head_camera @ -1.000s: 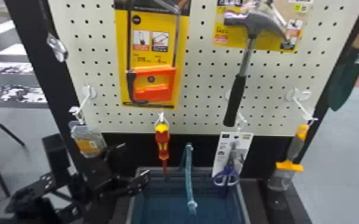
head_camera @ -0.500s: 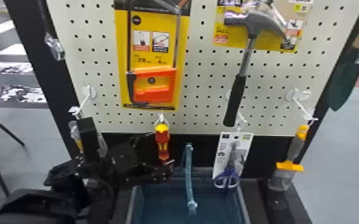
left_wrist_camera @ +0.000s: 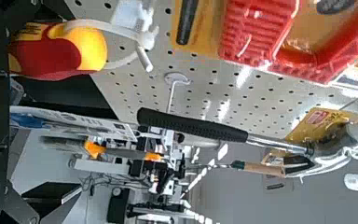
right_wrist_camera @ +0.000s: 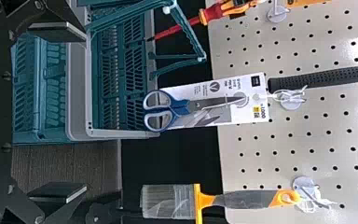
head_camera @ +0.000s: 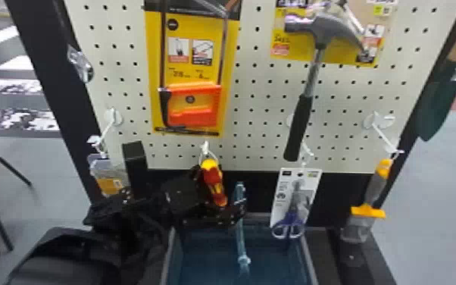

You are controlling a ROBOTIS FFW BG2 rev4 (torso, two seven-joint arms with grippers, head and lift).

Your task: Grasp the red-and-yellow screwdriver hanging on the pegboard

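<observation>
Newly arrived, the robot's left gripper (head_camera: 230,188) stands open around the hanging red-and-yellow screwdriver (head_camera: 213,181), clamping nothing, seemingly poised to close.

My left gripper (head_camera: 226,189) is black, its flat fingers (head_camera: 212,220) dotted with small pale spots. Behind that hand, my left arm (head_camera: 136,216) is black too, with angular linkwork nearest the hand and a smooth, rounded shell (head_camera: 60,254) with a soft sheen farther back. My right gripper (right_wrist_camera: 84,112) has a dark plate studded with round screws (right_wrist_camera: 7,75), and wedge-shaped black fingers (right_wrist_camera: 56,30) with paler grey edges.
</observation>
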